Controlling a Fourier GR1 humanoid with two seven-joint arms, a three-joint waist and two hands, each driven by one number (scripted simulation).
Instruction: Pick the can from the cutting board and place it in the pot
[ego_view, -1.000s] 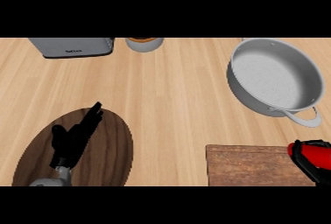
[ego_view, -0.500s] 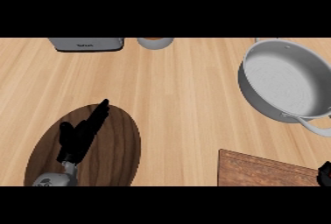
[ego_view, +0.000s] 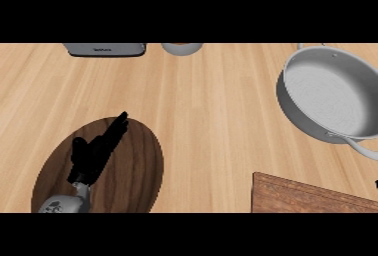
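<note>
Left hand (ego_view: 96, 152) lower left, fingers straight, apart, over dark oval board (ego_view: 140, 175). Pot (ego_view: 328, 95) upper right. Cutting board (ego_view: 295, 197) corner lower right, on wooden surface (ego_view: 207, 110).

The table (ego_view: 207, 110) is of light wood, with the grain running from near to far in the view. Directly under the left hand (ego_view: 92, 155) lies a dark oval wooden board (ego_view: 136, 175), flat on the table. Far to the right of the hand and a little further away stands a grey pot (ego_view: 328, 95), with one handle pointing to the near side. To the right of the hand, at the near edge, lies a brown rectangular cutting board (ego_view: 303, 197), only partly in view. Beyond the hand, at the far edge, stand a grey box-like appliance (ego_view: 103, 49) and, just beside it, a small round container (ego_view: 181, 48).
</note>
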